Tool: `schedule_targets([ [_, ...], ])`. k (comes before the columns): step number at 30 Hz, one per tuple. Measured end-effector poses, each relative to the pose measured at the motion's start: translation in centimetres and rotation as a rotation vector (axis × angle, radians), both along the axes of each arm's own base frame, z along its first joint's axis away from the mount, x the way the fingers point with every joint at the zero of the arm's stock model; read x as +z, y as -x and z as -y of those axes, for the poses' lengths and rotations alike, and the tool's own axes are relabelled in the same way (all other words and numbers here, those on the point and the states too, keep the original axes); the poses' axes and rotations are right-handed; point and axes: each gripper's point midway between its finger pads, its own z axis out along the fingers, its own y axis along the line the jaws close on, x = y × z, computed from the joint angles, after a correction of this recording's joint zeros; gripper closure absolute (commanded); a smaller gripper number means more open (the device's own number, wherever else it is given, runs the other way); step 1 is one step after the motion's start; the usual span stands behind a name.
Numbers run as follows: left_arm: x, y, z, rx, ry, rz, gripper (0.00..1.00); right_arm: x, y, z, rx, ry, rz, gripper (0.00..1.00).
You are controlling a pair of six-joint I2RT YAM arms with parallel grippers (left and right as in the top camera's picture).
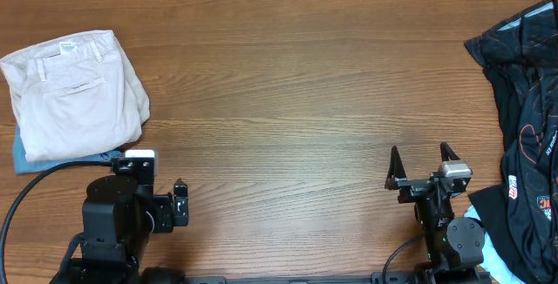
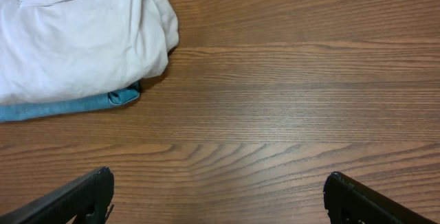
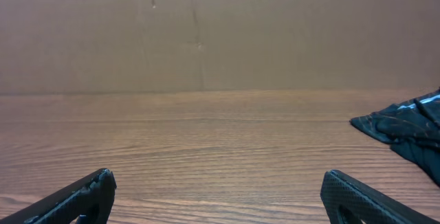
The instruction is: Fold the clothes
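Sitting at the far left of the brown wooden table [image 1: 305, 101], the pale beige cotton shorts [image 1: 74, 92] are seen folded into a compact packet, with the waistband toward the far edge and the welt pocket facing up. They are stacked on a folded light-blue denim garment [image 1: 24, 158], of which only a strip along the near edge is shown.

That stack is picked up again by the left wrist camera, and up close: the rounded fold of the shorts is seen overhanging the blue denim, with a small denim corner poking out beneath it. The left gripper [image 2: 218, 184] is caught there too, its two black fingers spread wide at the bottom corners of the frame, bare wood between them, nothing held. It is kept near the stack but apart from it.

Over on the right, the right gripper [image 1: 419, 158] is shown from overhead with its fingers parted and empty, pointed toward the far edge. Just beside it, along the right edge, a crumpled black garment with orange-white print [image 1: 523, 101] is spread out. The print is caught from above only; in the right wrist view just a dark, glossy tip of that garment is glimpsed at the right edge. Something else is better shown by that view: a plain brown cardboard wall [image 3: 206, 31] standing behind the table.
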Motion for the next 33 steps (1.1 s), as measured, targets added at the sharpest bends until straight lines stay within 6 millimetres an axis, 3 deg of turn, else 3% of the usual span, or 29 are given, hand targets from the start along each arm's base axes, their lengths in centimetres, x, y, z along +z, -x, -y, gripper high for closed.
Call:
schedule_targets([
  [33,0.0,0.0,0.0,0.0,0.0,0.0,0.0,0.0,0.02,-0.21,0.012,-0.001,0.0,0.0],
])
